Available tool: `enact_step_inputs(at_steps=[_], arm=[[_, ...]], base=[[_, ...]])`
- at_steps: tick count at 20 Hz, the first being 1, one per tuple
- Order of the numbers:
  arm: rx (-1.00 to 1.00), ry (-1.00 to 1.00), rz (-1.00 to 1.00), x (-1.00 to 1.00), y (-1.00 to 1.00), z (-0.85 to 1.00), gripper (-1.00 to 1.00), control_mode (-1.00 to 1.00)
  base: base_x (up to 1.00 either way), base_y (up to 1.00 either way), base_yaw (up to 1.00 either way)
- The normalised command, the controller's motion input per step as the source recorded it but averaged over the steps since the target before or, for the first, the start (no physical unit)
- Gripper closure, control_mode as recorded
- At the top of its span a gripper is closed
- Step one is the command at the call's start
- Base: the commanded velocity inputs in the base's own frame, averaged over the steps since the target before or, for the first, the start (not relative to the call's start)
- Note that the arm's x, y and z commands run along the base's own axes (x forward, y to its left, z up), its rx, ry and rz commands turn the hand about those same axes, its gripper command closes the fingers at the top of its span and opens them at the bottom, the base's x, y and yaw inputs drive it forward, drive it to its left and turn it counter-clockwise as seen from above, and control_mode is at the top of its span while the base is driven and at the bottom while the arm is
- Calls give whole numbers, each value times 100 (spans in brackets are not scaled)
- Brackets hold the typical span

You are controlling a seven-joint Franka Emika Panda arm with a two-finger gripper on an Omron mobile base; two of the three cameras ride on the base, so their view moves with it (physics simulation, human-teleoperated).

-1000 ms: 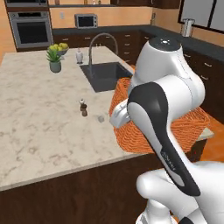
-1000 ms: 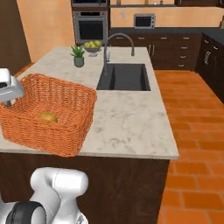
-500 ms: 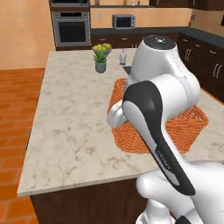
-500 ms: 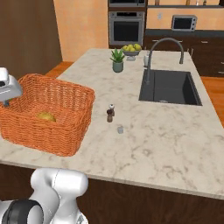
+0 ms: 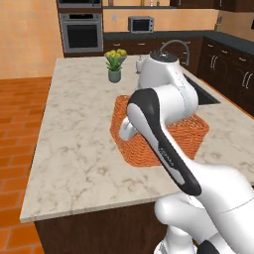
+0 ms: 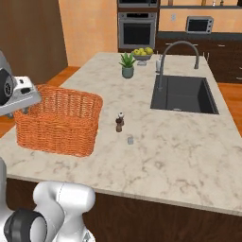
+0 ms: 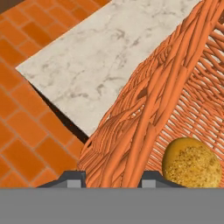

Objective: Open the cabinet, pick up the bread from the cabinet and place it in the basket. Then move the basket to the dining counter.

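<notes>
Left base view: orange woven basket [image 5: 188, 136] is held above the pale marble bench [image 5: 74, 144], mostly behind the arm. Right base view: basket [image 6: 61, 120] at bench's near-left corner. Hand view: claw [image 7: 111, 179] pinches the basket rim [image 7: 144, 131]; speckled yellow-orange bread [image 7: 191, 163] lies inside.

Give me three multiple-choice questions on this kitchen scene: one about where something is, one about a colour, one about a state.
1. Where is the bread?
A. inside the basket
B. in the sink
C. on the floor

2. What colour is the basket?
A. black
B. orange
C. white

3. How does the claw stand to the basket?
A. open, well clear of it
B. shut on its rim
C. holding the potted plant

Key: 1 A, the hand view shows the round loaf against the woven inner wall. 2 B, the wicker is orange in all views. 3 B, a finger tip sits on each side of the rim.
</notes>
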Motion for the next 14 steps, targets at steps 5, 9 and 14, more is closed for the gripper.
enact_step_inputs(at_steps=[5, 9, 14], arm=[[0, 1, 17, 100, 19, -76, 100, -100], [0, 1, 9, 100, 22, -83, 100, -100], [0, 7, 3, 82, 21, -87, 100, -100]], base=[[0, 0, 0], [0, 0, 0], [0, 0, 0]])
